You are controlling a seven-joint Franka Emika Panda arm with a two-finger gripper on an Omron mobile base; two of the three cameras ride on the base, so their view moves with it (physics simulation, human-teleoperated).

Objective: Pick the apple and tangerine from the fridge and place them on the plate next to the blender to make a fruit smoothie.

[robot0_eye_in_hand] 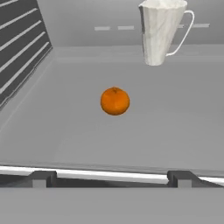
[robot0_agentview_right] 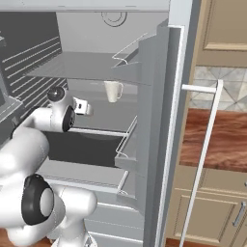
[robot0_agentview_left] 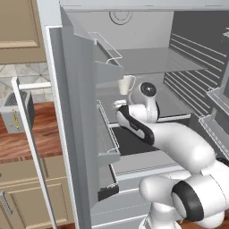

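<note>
The fridge stands open, and my arm reaches onto its middle shelf. On that shelf lies the tangerine, small and bright orange, a short way ahead of my gripper and centred between its tips. The gripper is open, its two dark fingertips set wide apart at the shelf's front lip with nothing between them. The apple, the plate and the blender are out of view.
A white mug stands on the same shelf behind the tangerine, to its right. Door bins flank the arm. A boxy silver toaster sits on the wooden counter to the left.
</note>
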